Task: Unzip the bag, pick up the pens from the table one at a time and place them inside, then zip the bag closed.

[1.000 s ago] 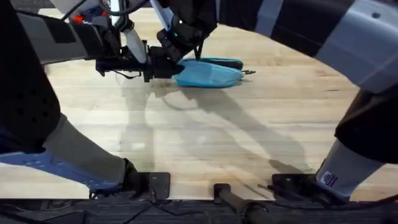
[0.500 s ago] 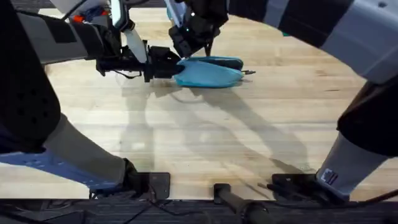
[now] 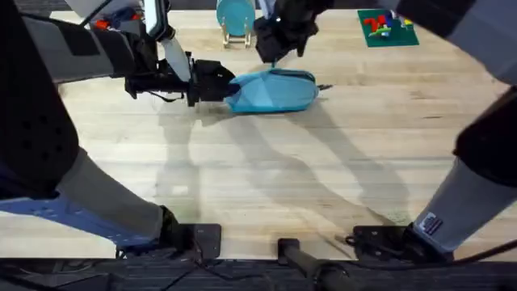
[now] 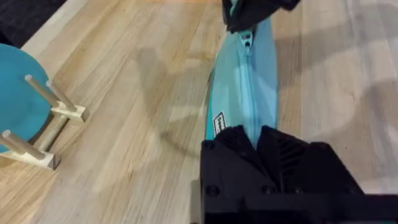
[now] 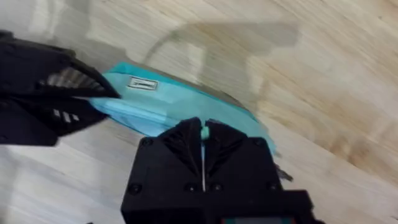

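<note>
Both grippers clench the bag [image 3: 275, 93]: left gripper [image 4: 258, 140] its end, right gripper [image 5: 203, 138] the zipper pull. We risk slipping.

Pale wooden planks under soft light; a teal disc on a stand [image 3: 235, 19] at the far edge; a green mat [image 3: 386, 27] at the far right.

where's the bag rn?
Overhead: the bag lies on the table's far middle, left gripper clamping its left end, right gripper on its zipper.
</note>
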`<state>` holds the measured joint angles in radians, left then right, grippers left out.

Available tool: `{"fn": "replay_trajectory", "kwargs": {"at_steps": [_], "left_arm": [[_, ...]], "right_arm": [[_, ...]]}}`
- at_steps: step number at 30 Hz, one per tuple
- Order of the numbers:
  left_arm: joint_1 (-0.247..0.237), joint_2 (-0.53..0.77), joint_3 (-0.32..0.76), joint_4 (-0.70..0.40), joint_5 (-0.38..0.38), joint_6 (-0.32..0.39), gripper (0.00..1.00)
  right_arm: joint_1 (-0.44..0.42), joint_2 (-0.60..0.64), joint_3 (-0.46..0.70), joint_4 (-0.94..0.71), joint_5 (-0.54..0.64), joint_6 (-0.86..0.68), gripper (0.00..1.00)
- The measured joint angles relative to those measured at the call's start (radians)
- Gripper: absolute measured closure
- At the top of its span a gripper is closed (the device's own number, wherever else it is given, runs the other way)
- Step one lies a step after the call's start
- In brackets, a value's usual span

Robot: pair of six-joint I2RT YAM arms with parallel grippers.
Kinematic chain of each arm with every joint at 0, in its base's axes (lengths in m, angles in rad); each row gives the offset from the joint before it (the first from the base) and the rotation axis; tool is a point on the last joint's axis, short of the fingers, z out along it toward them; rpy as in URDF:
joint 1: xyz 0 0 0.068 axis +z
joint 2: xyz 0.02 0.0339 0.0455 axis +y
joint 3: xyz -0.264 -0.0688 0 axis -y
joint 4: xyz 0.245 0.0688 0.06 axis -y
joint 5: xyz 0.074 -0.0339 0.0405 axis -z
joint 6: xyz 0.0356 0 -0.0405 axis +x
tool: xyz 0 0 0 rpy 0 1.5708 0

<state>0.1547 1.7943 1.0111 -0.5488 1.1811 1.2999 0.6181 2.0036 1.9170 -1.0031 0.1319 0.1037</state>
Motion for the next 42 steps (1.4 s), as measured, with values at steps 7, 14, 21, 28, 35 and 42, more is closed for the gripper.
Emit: {"fn": "replay_trajectory", "kwargs": {"at_steps": [7, 14, 21, 28, 35, 42], "left_arm": [[-0.001, 0.000, 0.000, -0.001, 0.003, -0.003, 0.957], [-0.004, 0.000, 0.000, -0.005, 0.002, -0.003, 0.957], [-0.003, 0.000, 0.000, -0.008, -0.007, -0.003, 0.957], [-0.003, 0.000, 0.000, -0.008, -0.007, -0.003, 0.957], [-0.003, 0.000, 0.000, -0.008, -0.007, -0.003, 0.957], [-0.003, 0.000, 0.000, -0.008, -0.007, -0.003, 0.957]], "right_arm": [[-0.075, -0.103, -0.128, 0.033, -0.009, -0.030, 0.971], [-0.184, -0.183, -0.245, 0.086, -0.026, -0.037, 0.971], [-0.326, -0.248, -0.305, 0.109, -0.087, -0.037, 0.971], [-0.337, -0.256, -0.309, 0.112, -0.112, -0.037, 0.971], [-0.337, -0.257, -0.309, 0.112, -0.120, -0.037, 0.972], [-0.337, -0.340, -0.312, 0.112, -0.123, -0.037, 0.879]]}}
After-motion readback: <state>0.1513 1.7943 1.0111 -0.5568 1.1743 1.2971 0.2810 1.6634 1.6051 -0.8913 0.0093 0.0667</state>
